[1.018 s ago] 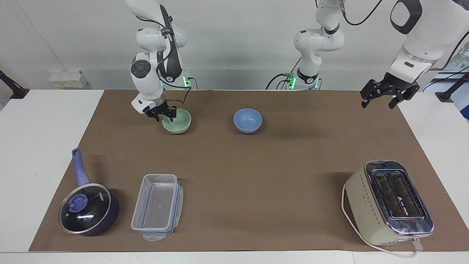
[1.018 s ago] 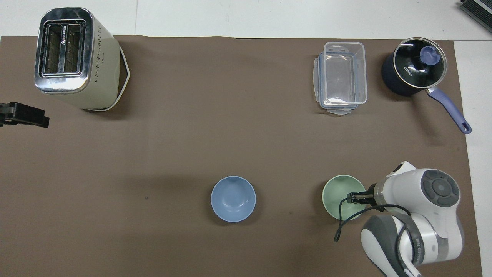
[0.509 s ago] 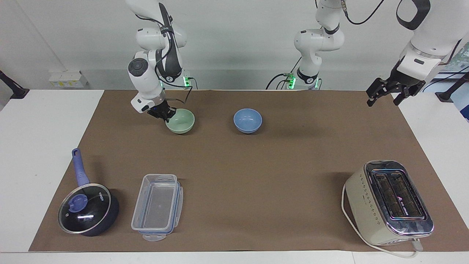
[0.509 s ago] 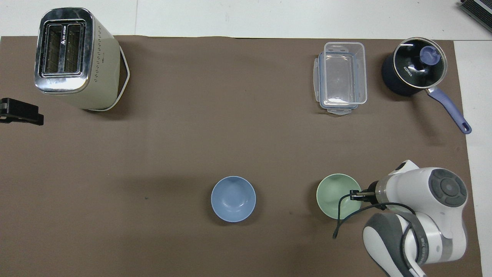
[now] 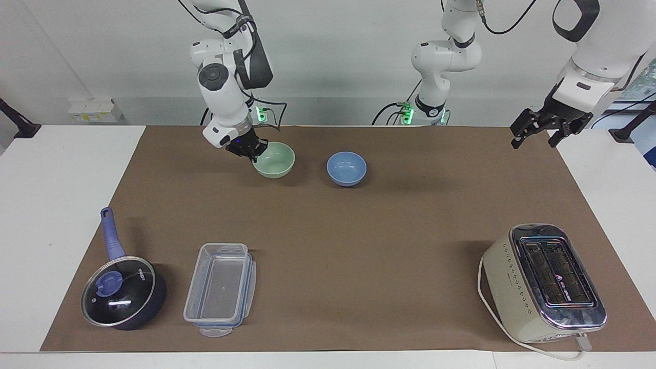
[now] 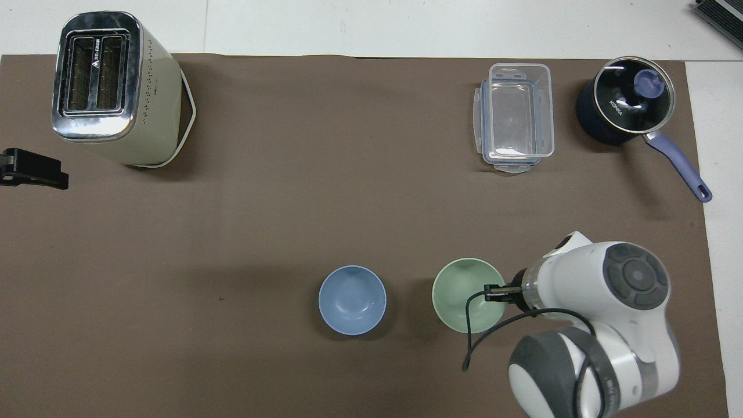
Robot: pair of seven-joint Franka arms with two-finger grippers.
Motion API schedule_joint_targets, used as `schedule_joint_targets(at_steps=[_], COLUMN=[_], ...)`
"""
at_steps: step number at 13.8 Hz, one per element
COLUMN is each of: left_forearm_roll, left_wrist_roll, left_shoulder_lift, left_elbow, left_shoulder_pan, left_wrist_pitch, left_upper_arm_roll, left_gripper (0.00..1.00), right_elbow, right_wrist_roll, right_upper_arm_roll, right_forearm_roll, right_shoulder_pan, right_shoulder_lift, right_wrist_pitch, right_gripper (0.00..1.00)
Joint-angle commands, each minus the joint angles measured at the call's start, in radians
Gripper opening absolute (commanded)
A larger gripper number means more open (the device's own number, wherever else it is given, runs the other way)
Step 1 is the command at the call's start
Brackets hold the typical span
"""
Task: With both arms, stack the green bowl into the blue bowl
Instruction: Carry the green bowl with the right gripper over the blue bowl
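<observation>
My right pincer [image 5: 252,154], clamped on the rim of the small pale mint-green matte bowl [image 5: 276,159], has carried it — apparently lifted — nearer the periwinkle-blue matte bowl [image 5: 347,167]; left pincer [image 5: 533,134] waits, spread.

Even, bright light from above fills both views, and the brown mat [image 5: 359,246] looks matte and free of glare. Shadows are soft and short: a faint one under the blue bowl [image 5: 347,167], a darker one beside the toaster [image 5: 543,282]. Highlights sit on the toaster's chrome top and the saucepan lid [image 5: 118,290] (small white streaks); focus is sharp throughout.
</observation>
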Motion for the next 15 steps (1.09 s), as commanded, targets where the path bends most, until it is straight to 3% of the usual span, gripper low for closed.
schedule_joint_targets(at_steps=[1, 3, 7, 15], left_forearm_roll=[0.012, 0.012, 0.012, 0.012], left_wrist_roll=[-0.012, -0.012, -0.012, -0.012], left_shoulder_lift=[0.011, 0.012, 0.011, 0.011], left_elbow=[0.027, 0.027, 0.027, 0.027], left_shoulder_pan=[0.006, 0.003, 0.005, 0.005], left_wrist_pitch=[-0.025, -0.025, -0.025, -0.025], left_upper_arm_roll=[-0.003, -0.003, -0.003, -0.003], left_gripper=[1.00, 1.00, 1.00, 1.00], right_elbow=[0.063, 0.115, 0.151, 0.171], right_wrist_roll=[0.120, 0.188, 0.317, 0.363], right_upper_arm_roll=[0.004, 0.005, 0.005, 0.041], right_forearm_roll=[0.048, 0.112, 0.120, 0.128], right_shoulder_pan=[0.087, 0.158, 0.261, 0.275], right_shoulder_lift=[0.029, 0.076, 0.152, 0.207], right_wrist_pitch=[-0.005, 0.001, 0.081, 0.098], right_gripper=[0.00, 0.00, 0.00, 0.00])
